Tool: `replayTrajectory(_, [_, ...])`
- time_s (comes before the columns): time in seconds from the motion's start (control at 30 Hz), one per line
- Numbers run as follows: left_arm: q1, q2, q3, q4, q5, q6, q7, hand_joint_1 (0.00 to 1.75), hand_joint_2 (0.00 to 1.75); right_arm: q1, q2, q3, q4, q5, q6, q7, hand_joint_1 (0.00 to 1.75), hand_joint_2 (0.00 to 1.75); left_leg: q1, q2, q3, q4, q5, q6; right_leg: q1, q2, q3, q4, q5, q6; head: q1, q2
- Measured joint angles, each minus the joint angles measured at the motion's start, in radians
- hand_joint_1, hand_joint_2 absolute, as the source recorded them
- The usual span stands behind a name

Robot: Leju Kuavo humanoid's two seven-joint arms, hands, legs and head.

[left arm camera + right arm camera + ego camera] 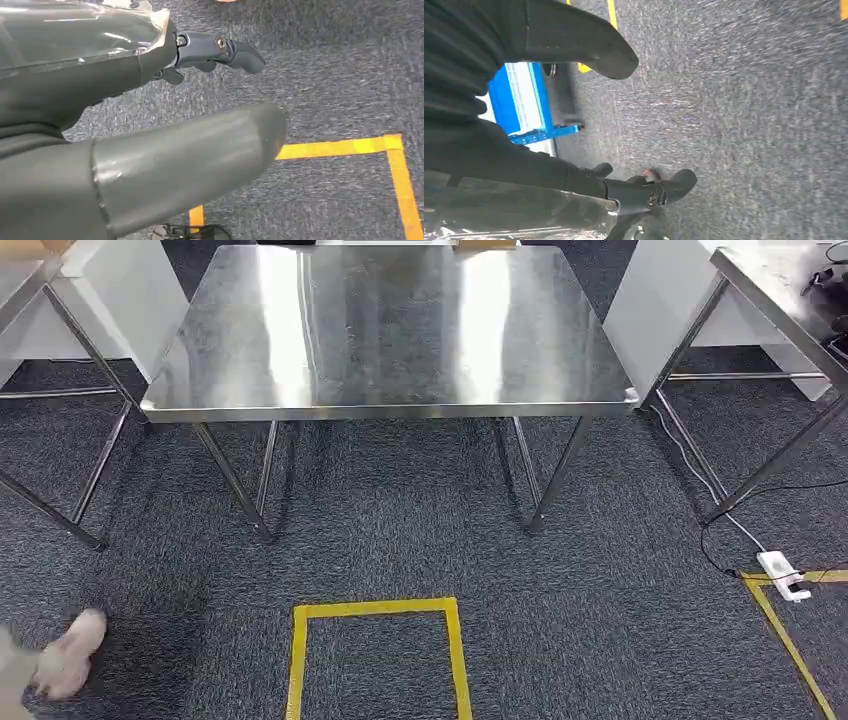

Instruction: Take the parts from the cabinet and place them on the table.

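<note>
A bare steel table stands straight ahead of me in the head view, its top shiny. My left hand hangs over the dark carpet, with the thick grey thumb apart from the darker fingers and nothing between them. My right hand hangs the same way: thumb and fingers are spread, with carpet and part of a blue cart seen through the gap. Clear plastic film lies along the back of each hand.
A yellow tape square marks the carpet before the table. More steel tables stand at the left and right. A white power strip and its cable lie at the right. A person's shoe is at lower left. A blue cart stands near my right hand.
</note>
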Motion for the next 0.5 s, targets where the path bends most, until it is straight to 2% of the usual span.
replayTrajectory(0.03, [0.0, -0.001, 0.0, 0.0, 0.0, 0.0, 0.001, 0.0, 0.0, 0.001, -0.002, 0.0, 0.0, 0.0, 0.0, -0.001, 0.0, 1.75, -0.001, 0.0, -0.002, 0.0, 0.002, -0.001, 0.0, 0.0, 0.015, -0.02, 0.011, 0.008, 0.0, 0.0])
replayTrajectory(0.07, [0.0, -0.003, 0.0, 0.0, -0.001, 0.0, 0.003, 0.0, 0.0, 0.001, -0.003, 0.0, 0.0, -0.002, 0.0, -0.002, 0.0, 1.75, -0.001, -0.001, -0.002, 0.0, 0.004, -0.003, 0.0, 0.0, 0.055, -0.088, 0.039, 0.018, 0.0, 0.0])
replayTrajectory(0.1, [-0.001, -0.004, 0.0, 0.0, -0.003, 0.0, 0.005, 0.0, 0.0, 0.0, -0.003, 0.0, 0.0, -0.002, 0.0, -0.004, 0.0, 1.75, -0.001, -0.001, -0.002, 0.001, 0.005, -0.004, 0.0, 0.0, 0.111, -0.187, 0.074, 0.026, 0.002, 0.0])
replayTrajectory(0.13, [-0.002, -0.005, 0.0, 0.0, -0.004, 0.0, 0.006, 0.0, 0.0, -0.002, -0.004, -0.001, 0.0, -0.002, 0.0, -0.005, 0.0, 1.75, -0.001, -0.001, -0.001, 0.003, 0.006, -0.007, 0.0, 0.0, 0.163, -0.281, 0.101, 0.028, 0.003, 0.0])
replayTrajectory(0.17, [-0.003, -0.005, 0.0, 0.0, -0.005, 0.0, 0.006, 0.0, 0.0, -0.004, -0.005, -0.001, 0.0, -0.003, 0.0, -0.005, 0.0, 1.75, -0.009, -0.001, -0.004, 0.008, 0.005, -0.013, 0.004, 0.0, 0.186, -0.341, 0.108, 0.023, 0.006, 0.0])
replayTrajectory(0.23, [-0.006, -0.006, 0.0, 0.0, -0.005, 0.0, 0.008, 0.0, 0.0, -0.004, -0.007, -0.001, 0.0, -0.004, 0.0, -0.006, 0.0, 1.75, -0.008, -0.001, -0.006, 0.009, 0.007, -0.024, 0.014, 0.001, 0.179, -0.337, 0.115, 0.008, 0.0, 0.0])
replayTrajectory(0.3, [-0.007, -0.007, 0.0, 0.0, -0.004, 0.0, 0.009, 0.0, 0.0, -0.002, -0.006, -0.001, 0.0, -0.005, 0.0, -0.007, 0.0, 1.75, -0.005, -0.001, -0.006, 0.005, 0.012, -0.039, 0.014, 0.001, 0.177, -0.342, 0.122, -0.009, 0.005, 0.0])
replayTrajectory(0.33, [-0.007, -0.006, 0.0, 0.0, -0.005, 0.0, 0.009, 0.0, 0.0, -0.003, -0.003, -0.001, 0.0, -0.005, 0.0, -0.008, 0.0, 1.75, 0.001, -0.002, -0.014, 0.017, 0.003, -0.044, -0.012, 0.001, 0.189, -0.348, 0.132, -0.021, 0.003, 0.0])
replayTrajectory(0.37, [-0.006, -0.007, 0.0, 0.0, -0.004, 0.0, 0.009, 0.0, 0.0, -0.004, -0.004, -0.001, 0.0, -0.005, 0.0, -0.01, 0.0, 1.75, 0.001, -0.003, -0.026, 0.049, -0.033, -0.05, -0.006, 0.0, 0.183, -0.348, 0.136, -0.027, 0.0, 0.0])
replayTrajectory(0.4, [-0.007, -0.008, 0.0, 0.0, -0.004, 0.0, 0.009, 0.0, 0.0, -0.004, -0.005, -0.001, 0.0, -0.005, 0.0, -0.01, 0.0, 1.75, 0.006, -0.004, -0.05, 0.111, -0.08, -0.055, -0.006, -0.001, 0.181, -0.348, 0.141, -0.034, -0.006, 0.0])
replayTrajectory(0.47, [-0.006, -0.009, 0.0, 0.0, -0.004, 0.0, 0.009, 0.0, 0.0, -0.002, -0.003, -0.001, 0.0, -0.005, -0.001, -0.01, 0.0, 1.75, 0.01, -0.004, -0.118, 0.278, -0.162, -0.066, 0.0, -0.002, 0.172, -0.346, 0.142, -0.036, -0.006, 0.0])
replayTrajectory(0.5, [-0.005, -0.01, 0.0, 0.0, -0.005, 0.0, 0.009, 0.0, 0.0, 0.0, -0.003, -0.002, 0.0, -0.005, -0.001, -0.01, 0.0, 1.75, 0.012, -0.004, -0.132, 0.319, -0.17, -0.069, 0.001, -0.002, 0.171, -0.345, 0.143, -0.036, -0.006, 0.0])
